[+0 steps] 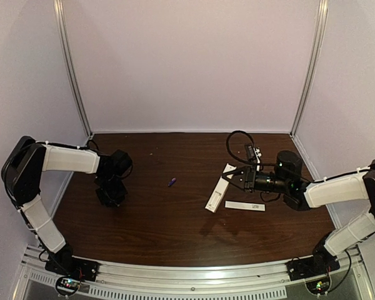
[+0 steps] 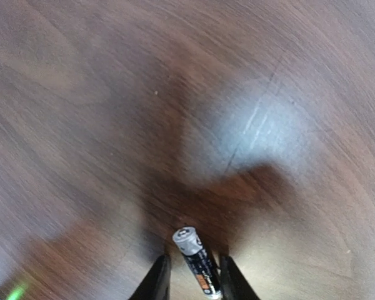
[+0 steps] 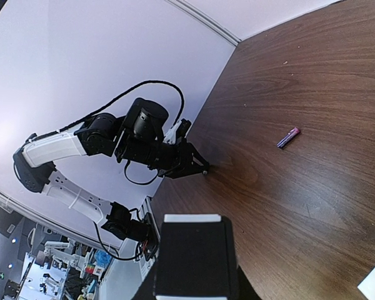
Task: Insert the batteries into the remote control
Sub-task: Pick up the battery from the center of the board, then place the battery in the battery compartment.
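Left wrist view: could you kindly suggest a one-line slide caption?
Dark cylindrical battery with pale end between the left hand's fingers, over a brown wooden table.

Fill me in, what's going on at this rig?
Battery loading, neither cell in yet. The right claw is shut on one end of the long white plastic remote control. The left claw straddles the small dark battery with a pale end on the dark wooden table; whether it is pinched isn't clear. The tiny bluish-purple battery lies loose mid-table.
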### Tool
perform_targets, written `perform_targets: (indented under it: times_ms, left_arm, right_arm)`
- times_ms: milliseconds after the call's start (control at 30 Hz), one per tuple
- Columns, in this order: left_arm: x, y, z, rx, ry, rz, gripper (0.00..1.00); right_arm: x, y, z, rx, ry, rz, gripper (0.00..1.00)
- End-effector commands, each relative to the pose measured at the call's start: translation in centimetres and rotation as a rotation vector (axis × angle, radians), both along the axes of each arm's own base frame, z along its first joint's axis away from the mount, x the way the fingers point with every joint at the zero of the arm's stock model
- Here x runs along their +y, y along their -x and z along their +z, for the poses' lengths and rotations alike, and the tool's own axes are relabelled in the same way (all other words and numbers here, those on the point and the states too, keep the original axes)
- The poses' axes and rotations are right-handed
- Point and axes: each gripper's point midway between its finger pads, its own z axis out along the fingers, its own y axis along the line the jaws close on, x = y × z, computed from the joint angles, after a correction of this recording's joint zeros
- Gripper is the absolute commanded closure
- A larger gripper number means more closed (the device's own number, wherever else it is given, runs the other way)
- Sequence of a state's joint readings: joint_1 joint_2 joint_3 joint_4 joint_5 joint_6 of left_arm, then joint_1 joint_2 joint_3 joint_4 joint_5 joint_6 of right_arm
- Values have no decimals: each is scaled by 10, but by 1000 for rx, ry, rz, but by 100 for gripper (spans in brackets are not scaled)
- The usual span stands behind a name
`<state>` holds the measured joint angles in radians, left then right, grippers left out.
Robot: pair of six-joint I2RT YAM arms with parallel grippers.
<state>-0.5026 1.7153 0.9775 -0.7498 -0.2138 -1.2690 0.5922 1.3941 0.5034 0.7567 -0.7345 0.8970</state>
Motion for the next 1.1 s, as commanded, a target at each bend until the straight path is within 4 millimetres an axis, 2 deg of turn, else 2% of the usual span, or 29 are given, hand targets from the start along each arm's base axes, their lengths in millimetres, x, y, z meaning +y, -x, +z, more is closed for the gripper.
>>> perform_targets:
  times_ms: [0, 67, 200, 300, 400, 467, 533, 633, 700, 800, 867, 1067]
  left_arm:
    - [4, -5, -6, -17, -17, -12, 75]
    - [4, -5, -7, -17, -16, -22, 80]
    - [-3, -13, -6, -36, 1, -102, 100]
    - [-13, -23, 3, -66, 14, -176, 100]
    - [-33, -37, 29, -157, 10, -310, 100]
    - [-57, -45, 60, -257, 19, -432, 100]
    - [-89, -47, 96, -397, 51, -589, 100]
    - [-147, -31, 156, -663, 207, -842, 100]
    - [-178, -14, 201, -883, 369, -983, 99]
    - [-190, 12, 228, -1077, 498, -1082, 96]
    - [-199, 24, 234, -1136, 523, -1128, 97]
    - [-251, 67, 236, -1231, 530, -1328, 97]
  right_arm:
    - [0, -2, 3, -23, -15, 6, 100]
    - [0, -2, 1, -16, -12, 3, 100]
    - [0, -2, -1, -9, -10, 1, 100]
    - [0, -3, -5, 13, -8, -3, 100]
    - [1, -3, -9, 52, -21, -6, 100]
    - [2, -3, -10, 74, -31, -11, 100]
    - [6, -3, -13, 94, -26, -15, 100]
    - [12, -6, -17, 135, -5, -27, 100]
    - [15, -7, -18, 157, 6, -40, 100]
    - [16, -9, -20, 185, 28, -68, 100]
    - [19, -7, -19, 189, 41, -72, 100]
    - [24, -4, -24, 234, 72, -98, 100]
